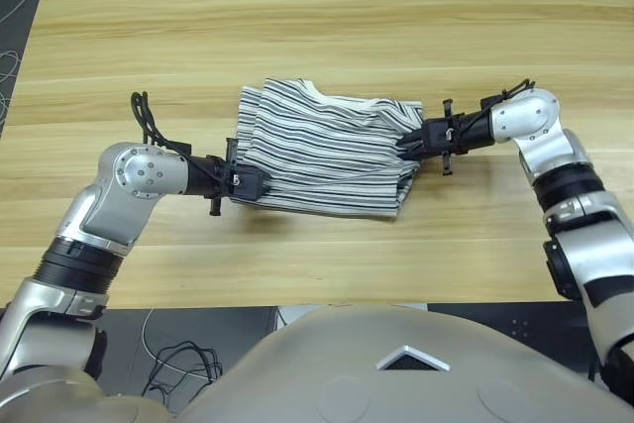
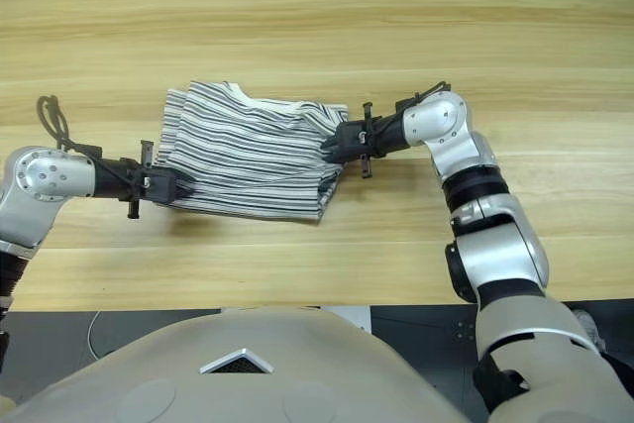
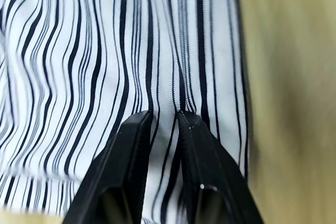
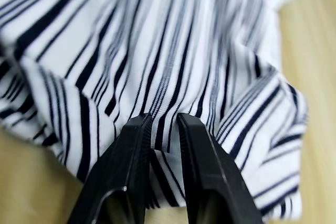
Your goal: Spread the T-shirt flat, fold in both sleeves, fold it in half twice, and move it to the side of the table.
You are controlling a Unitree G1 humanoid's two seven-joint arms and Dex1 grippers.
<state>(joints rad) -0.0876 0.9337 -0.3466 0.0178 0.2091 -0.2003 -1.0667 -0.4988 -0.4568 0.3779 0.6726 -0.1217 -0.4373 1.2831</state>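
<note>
**Both jaws pinched on the striped T-shirt**

Your left jaws are closed down to a thin slit on the T-shirt (image 1: 322,151). A ridge of striped cloth is nipped between the left fingers (image 3: 134,145), close to the shirt's edge. Bare table (image 1: 297,7) lies just past that edge.

Your right jaws are clamped the same way. The right fingers (image 4: 131,145) press on a fold of bunched fabric at the opposite side of the shirt.

The shirt spans the gap between the two jaws, partly folded and rumpled. Its pale collar (image 1: 319,94) is on the side farther from you than either jaws. The cloth puckers most just beside the right jaws and lies smoother beside the left jaws. You cannot tell whether the pinched edges are raised off the table.
</note>
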